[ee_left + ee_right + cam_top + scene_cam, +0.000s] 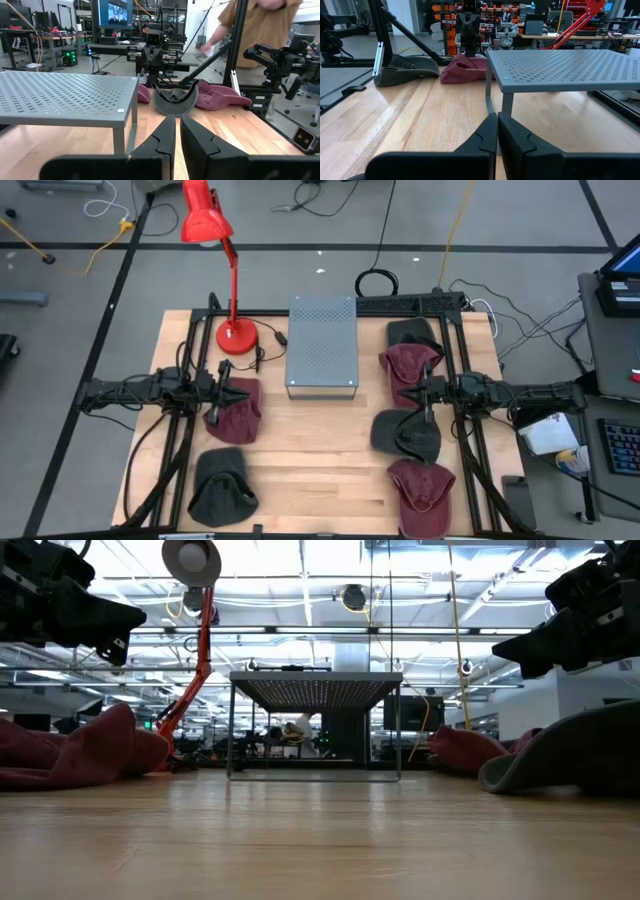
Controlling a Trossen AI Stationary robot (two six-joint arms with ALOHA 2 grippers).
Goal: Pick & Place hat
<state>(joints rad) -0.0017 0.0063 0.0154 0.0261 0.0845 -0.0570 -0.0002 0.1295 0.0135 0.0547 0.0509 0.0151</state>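
Observation:
Six caps lie brim-down on the wooden table. On its left side are a maroon cap (236, 408) (465, 70) and a dark cap (221, 485) (405, 67). On its right side, from far to near, are a dark cap (413, 332), a maroon cap (408, 368) (220, 95), a dark cap (405, 435) (172, 97) and a maroon cap (422, 492). My left gripper (232, 392) (177, 120) hovers shut above the left maroon cap. My right gripper (420, 392) (497, 116) hovers shut between the right side's middle two caps. Both are raised off the table in the low view.
A grey perforated stand (322, 345) (65, 95) (565, 70) sits mid-table between the arms. A red desk lamp (232, 330) stands at the far left. Bare wood (320, 470) lies at the near middle. A person (260, 25) stands beyond the table.

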